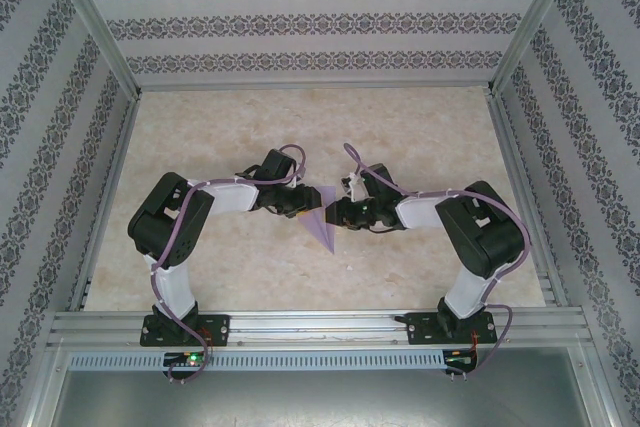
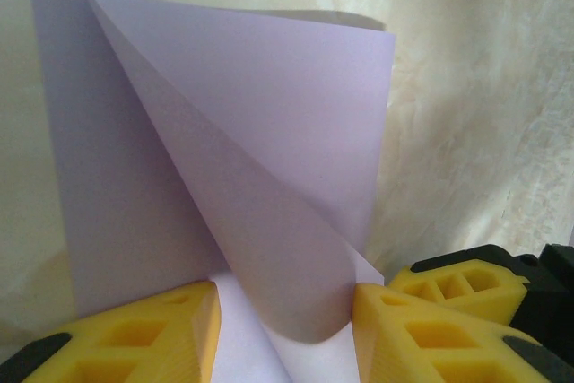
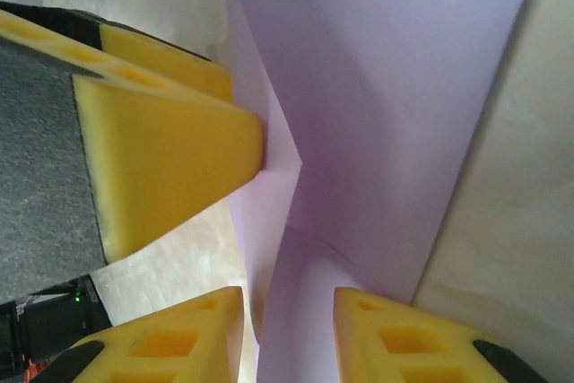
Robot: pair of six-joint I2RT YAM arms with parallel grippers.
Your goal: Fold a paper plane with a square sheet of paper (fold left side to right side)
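- left gripper [image 2: 287, 343]: yellow fingers [image 2: 134, 338] spread apart. A loose curl of the lavender sheet of paper [image 2: 269, 123] sits in the gap and is not pressed flat.
- right gripper [image 3: 289, 338]: yellow fingers [image 3: 421, 338] also apart. The sheet runs up between them and is not clamped.
- Left wrist view: the sheet is half folded over. One flap bows up off the lower layer, with its point at 11 o'clock.
- Right wrist view: a big yellow finger of the left gripper comes in from 9 o'clock, its tip touching the sheet's edge.
- Top view: the sheet lies near table centre as a pointed shape, tip toward 5 o'clock. The left gripper is at its 10 o'clock and the right gripper at its 2 o'clock. Both heads cover part of its far end.
- Around: beige marbled table top [image 1: 430, 137], patterned wallpaper walls [image 1: 320, 22], aluminium frame rail [image 1: 320, 325] at 6 o'clock. Purple cables [image 1: 160, 267] run along both arms. A green light [image 1: 190, 357] shows at the left arm's base.
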